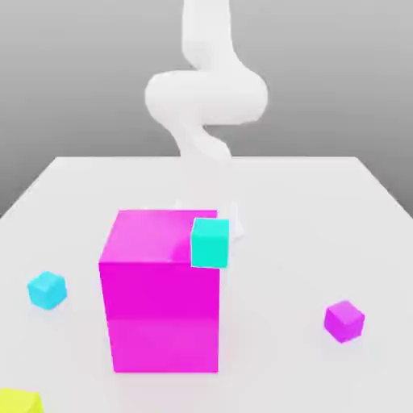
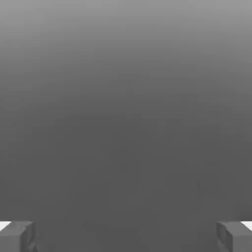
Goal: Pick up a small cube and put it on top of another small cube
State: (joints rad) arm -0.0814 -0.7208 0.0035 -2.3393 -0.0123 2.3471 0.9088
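Observation:
The small cube (image 1: 46,289), plain sky-blue, lies on the white table (image 1: 323,210) at the exterior view's left, well apart from the arm. My white arm (image 1: 206,97) comes down behind the big magenta block (image 1: 161,298). In the hand view my gripper (image 2: 126,236) is open, its two grey fingertips (image 2: 17,236) set wide apart with nothing between them and only plain grey beyond.
A greener turquoise cube (image 1: 210,242) overlaps the magenta block's upper corner on the exterior view's right; I cannot tell whether it touches the block. A purple cube (image 1: 344,320) lies at the front right. A yellow object (image 1: 16,401) pokes in at the front left corner.

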